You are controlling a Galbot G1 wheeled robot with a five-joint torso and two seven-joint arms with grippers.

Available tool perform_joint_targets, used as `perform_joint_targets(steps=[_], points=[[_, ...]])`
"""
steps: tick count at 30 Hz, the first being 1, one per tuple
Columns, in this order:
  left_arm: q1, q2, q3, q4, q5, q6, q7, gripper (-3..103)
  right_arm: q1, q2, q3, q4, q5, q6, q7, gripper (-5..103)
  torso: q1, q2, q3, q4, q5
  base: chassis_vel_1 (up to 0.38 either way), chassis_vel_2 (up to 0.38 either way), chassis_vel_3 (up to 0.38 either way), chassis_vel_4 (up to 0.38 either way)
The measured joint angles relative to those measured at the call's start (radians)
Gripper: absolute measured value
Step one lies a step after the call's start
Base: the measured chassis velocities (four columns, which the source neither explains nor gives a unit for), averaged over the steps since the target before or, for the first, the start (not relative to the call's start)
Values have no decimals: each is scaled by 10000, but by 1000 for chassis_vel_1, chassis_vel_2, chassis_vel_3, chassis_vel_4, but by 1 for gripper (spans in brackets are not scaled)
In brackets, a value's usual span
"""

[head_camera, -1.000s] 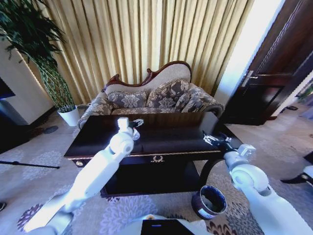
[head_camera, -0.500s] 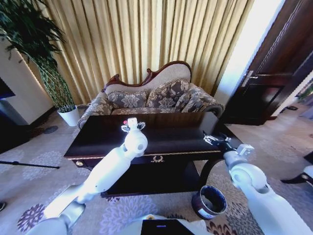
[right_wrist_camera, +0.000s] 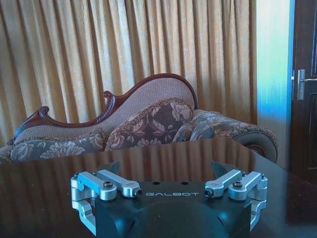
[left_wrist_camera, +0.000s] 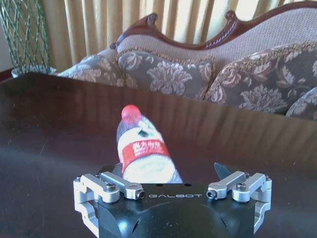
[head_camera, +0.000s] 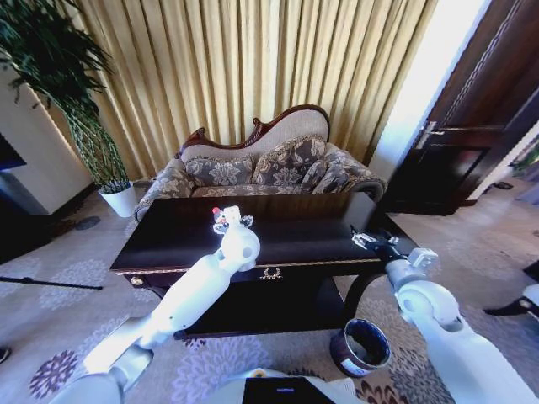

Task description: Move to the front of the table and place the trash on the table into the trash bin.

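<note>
The left tool hovered wide over the bottle on the tabletop; the right tool waited wide.

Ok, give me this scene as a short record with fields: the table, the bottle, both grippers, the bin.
table: dark glossy table in front of a floral sofa
bottle: clear bottle, red cap, lying on the table below the left gripper's open fingers
left gripper: left gripper over the table, above the bottle, not closed on it
right gripper: right gripper open, above the table's right end
trash bin: trash bin on the carpet by the table's right front
</note>
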Motion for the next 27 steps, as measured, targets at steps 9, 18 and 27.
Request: perform_joint_targets(steps=[9, 18, 27], points=[[295, -32, -218, 93, -363, 0, -163, 100, 50, -26, -46, -38, -11, 0, -3, 100, 0, 0, 0, 0, 0, 0, 0, 0, 0], [304, -127, -293, 309, -493, -55, -134, 101, 46, -2, -79, -62, -30, 0, -11, 100, 0, 0, 0, 0, 0, 0, 0, 0, 0], [320, -64, -299, 298, -510, -229, 78, 70, 71, -3, -82, -101, -89, 1, -13, 100, 0, 0, 0, 0, 0, 0, 0, 0, 0]])
